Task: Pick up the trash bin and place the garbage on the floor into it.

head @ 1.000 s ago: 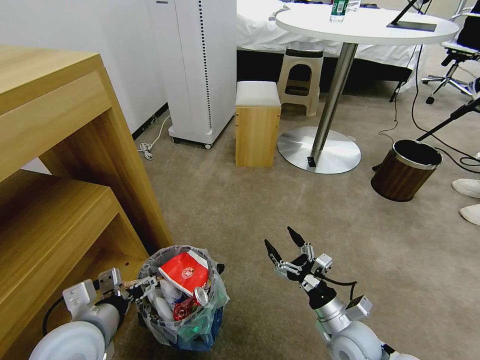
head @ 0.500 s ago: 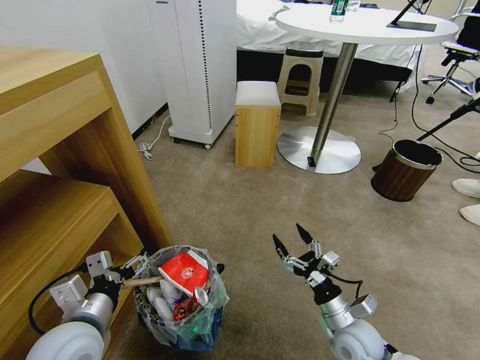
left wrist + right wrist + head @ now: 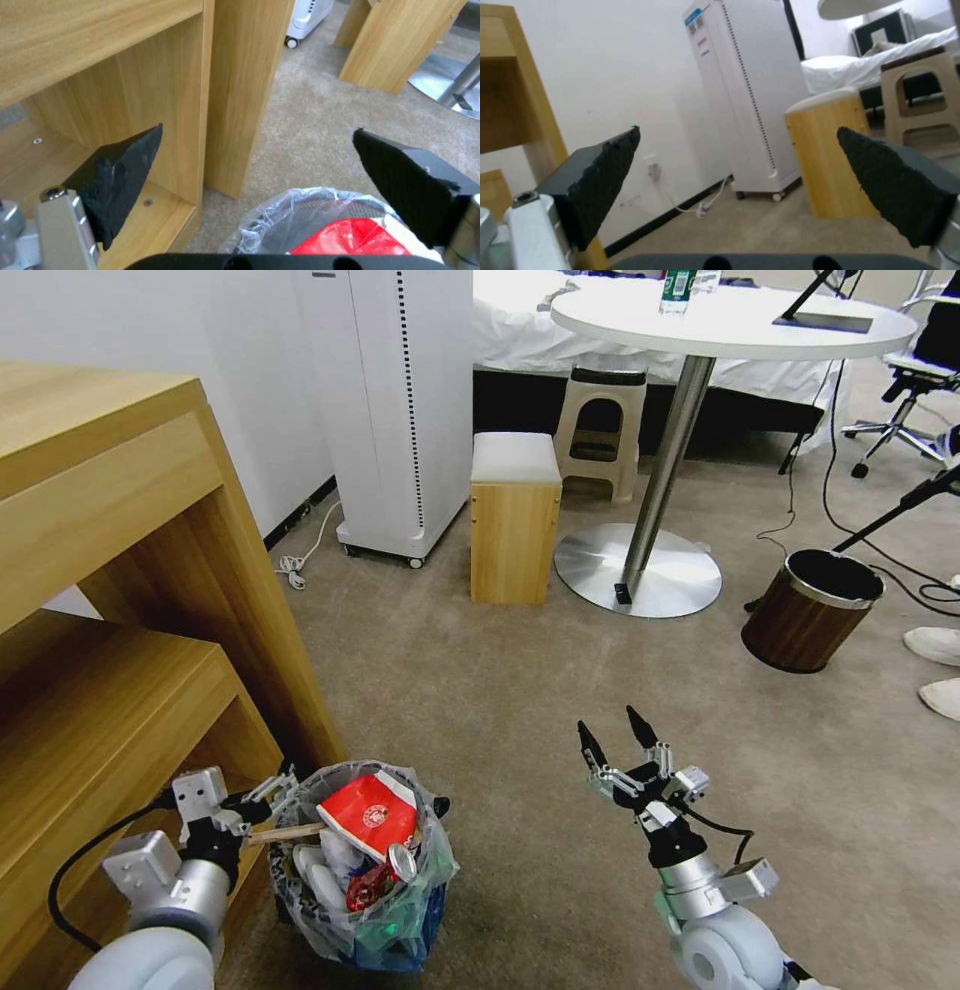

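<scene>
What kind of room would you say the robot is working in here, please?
Probably a hotel-style bedroom or a mock-up of one: a bed with white bedding at the back, a round white pedestal table with stools beside it, and beige carpet throughout.

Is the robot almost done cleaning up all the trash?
Nearly, it seems. The trash bin on the floor is packed with garbage, and no litter lies on the carpet in sight. The left gripper is open beside the bin's rim; the right gripper is open and empty. Nothing looks left here.
</scene>
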Robot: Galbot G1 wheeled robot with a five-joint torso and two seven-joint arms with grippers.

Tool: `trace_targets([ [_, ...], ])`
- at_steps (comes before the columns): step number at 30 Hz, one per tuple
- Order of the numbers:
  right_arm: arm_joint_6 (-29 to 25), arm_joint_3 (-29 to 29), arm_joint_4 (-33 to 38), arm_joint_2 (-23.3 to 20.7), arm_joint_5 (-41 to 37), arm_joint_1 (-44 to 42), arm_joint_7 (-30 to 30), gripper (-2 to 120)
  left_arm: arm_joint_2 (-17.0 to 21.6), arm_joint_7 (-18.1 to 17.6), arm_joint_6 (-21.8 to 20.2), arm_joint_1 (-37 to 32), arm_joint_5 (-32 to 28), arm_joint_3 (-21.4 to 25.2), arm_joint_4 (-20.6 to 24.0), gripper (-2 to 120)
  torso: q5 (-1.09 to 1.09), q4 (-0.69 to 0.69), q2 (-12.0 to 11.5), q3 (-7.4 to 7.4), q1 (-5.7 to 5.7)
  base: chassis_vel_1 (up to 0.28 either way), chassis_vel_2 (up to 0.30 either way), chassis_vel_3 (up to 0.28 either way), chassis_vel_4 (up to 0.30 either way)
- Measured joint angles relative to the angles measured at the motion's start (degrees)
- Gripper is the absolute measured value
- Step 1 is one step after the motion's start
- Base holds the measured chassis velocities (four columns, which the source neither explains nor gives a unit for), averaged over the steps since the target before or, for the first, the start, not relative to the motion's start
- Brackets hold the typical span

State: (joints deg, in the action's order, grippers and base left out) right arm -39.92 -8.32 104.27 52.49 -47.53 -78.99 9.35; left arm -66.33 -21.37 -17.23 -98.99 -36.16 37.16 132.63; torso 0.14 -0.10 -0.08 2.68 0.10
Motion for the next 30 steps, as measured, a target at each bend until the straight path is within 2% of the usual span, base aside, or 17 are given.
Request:
trace_targets([
  [4,0.0,-2.1,0.1,0.5,0.0,-1.3,0.5,100,-0.7,0.6,0.5,-0.8,1.5,-0.5,0.6,99,0.00,0.00,0.0,0.00,0.00,0.000,0.000,0.000,0.000],
  [6,-0.1,-4.2,0.3,1.0,0.7,-2.4,0.8,100,-1.3,2.2,2.0,-0.9,4.9,-0.2,0.5,99,0.00,-0.01,0.0,0.00,0.00,0.000,0.000,0.000,0.000],
  [17,-1.3,-12.3,2.3,2.5,2.9,-7.8,1.9,100,-2.8,4.3,3.6,-0.9,8.5,-0.2,1.0,99,-0.01,0.00,0.0,0.00,0.00,0.000,0.000,0.000,0.000],
  [19,-1.8,-14.8,3.3,3.4,4.2,-9.8,1.8,100,-3.4,5.5,4.7,-1.0,10.6,-0.3,1.0,99,-0.01,0.00,0.0,0.00,0.00,0.000,0.000,0.000,0.000],
  [30,-3.7,-19.7,3.5,5.3,7.7,-13.5,-1.1,100,-3.5,6.2,6.1,-0.7,11.7,0.0,0.2,99,0.00,-0.01,0.0,0.00,0.00,0.000,0.000,0.000,0.000],
])
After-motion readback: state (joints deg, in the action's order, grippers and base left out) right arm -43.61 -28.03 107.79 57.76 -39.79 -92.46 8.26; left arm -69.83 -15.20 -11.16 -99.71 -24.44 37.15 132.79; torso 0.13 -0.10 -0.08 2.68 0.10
